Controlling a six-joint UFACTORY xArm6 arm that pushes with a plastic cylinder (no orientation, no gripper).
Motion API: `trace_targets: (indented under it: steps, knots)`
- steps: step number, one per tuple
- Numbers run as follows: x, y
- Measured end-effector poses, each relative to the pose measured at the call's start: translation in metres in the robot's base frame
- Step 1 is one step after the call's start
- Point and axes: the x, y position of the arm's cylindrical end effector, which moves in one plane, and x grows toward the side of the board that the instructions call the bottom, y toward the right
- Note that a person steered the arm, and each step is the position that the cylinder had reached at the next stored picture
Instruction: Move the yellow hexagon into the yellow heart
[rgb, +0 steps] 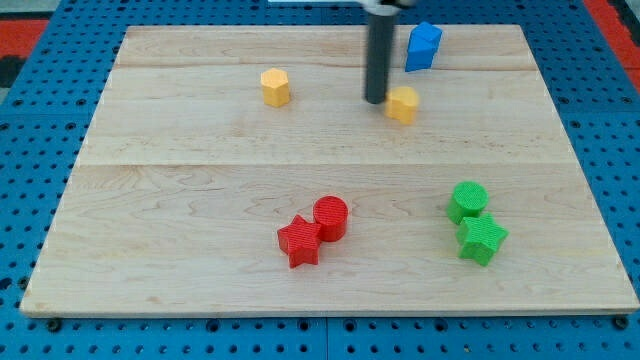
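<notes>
The yellow hexagon (276, 87) sits on the wooden board (200, 180) in the upper middle-left. The yellow heart (403, 104) lies to its right, at about the same height in the view. My tip (375, 100) stands between the two, right at the heart's left side and seemingly touching it. The hexagon is well apart from the tip, on the tip's left.
A blue block (423, 46) stands near the top edge, above the heart. A red star (299, 241) and a red cylinder (331, 216) touch at the lower middle. A green cylinder (467, 201) and a green star (481, 239) sit at the lower right.
</notes>
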Motion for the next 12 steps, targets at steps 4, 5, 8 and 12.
trace_targets:
  steps: [4,5,8,12]
  knots:
    - [-0.016,-0.231]
    - [-0.037,-0.192]
    - [-0.042,-0.146]
    - [0.069,-0.142]
